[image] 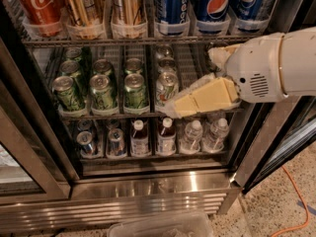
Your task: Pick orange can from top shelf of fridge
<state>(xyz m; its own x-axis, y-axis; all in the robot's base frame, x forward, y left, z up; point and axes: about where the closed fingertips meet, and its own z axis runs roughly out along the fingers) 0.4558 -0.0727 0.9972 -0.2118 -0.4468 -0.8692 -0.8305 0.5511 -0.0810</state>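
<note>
- Hand [191,82], spread and empty, just off centre toward 2 o'clock, below shelf level.
- Orange can [127,6] at 12 o'clock on top shelf [148,40], just beside Pepsi can [170,6].
- Risk: rising leftward, it may clip the shelf edge or topple that can.

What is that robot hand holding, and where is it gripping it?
Nothing: the gripper is empty, in front of the middle rack, below the top shelf.
</note>
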